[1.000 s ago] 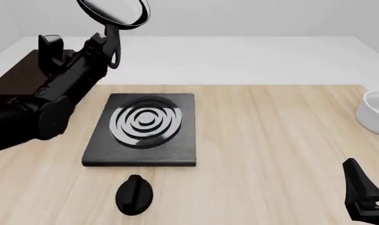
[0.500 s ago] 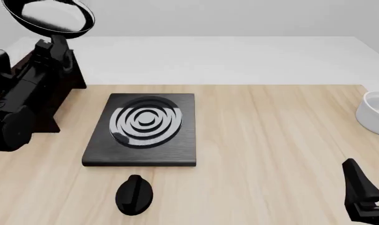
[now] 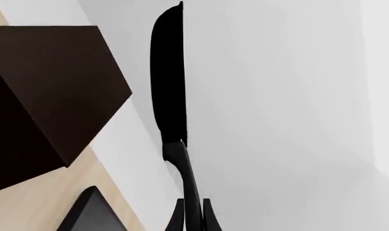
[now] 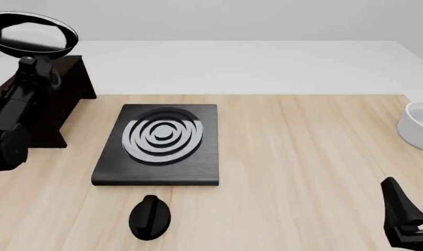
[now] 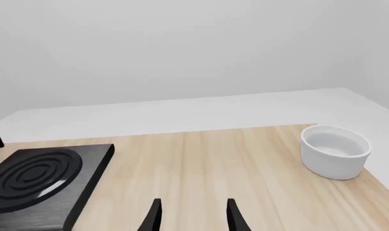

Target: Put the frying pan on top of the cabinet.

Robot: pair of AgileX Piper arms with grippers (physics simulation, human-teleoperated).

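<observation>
Light wooden table (image 4: 302, 157); pale grey floor (image 4: 267, 63) beyond; plain white wall (image 4: 267, 18); even, soft light.

Table (image 4: 302, 157) bears cabinet (image 4: 65, 99), stove plate (image 4: 159, 144), knob (image 4: 150, 217), bowl (image 4: 419, 125).

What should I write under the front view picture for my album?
Left gripper lifts the frying pan above the cabinet.

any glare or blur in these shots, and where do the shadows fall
Front view: a bright glare patch inside the frying pan; everything is sharp, shadows faint. Left wrist view: the pan is edge-on, a flat black silhouette, beside the dark cabinet. Right wrist view: even, soft light on the white bowl.
</observation>
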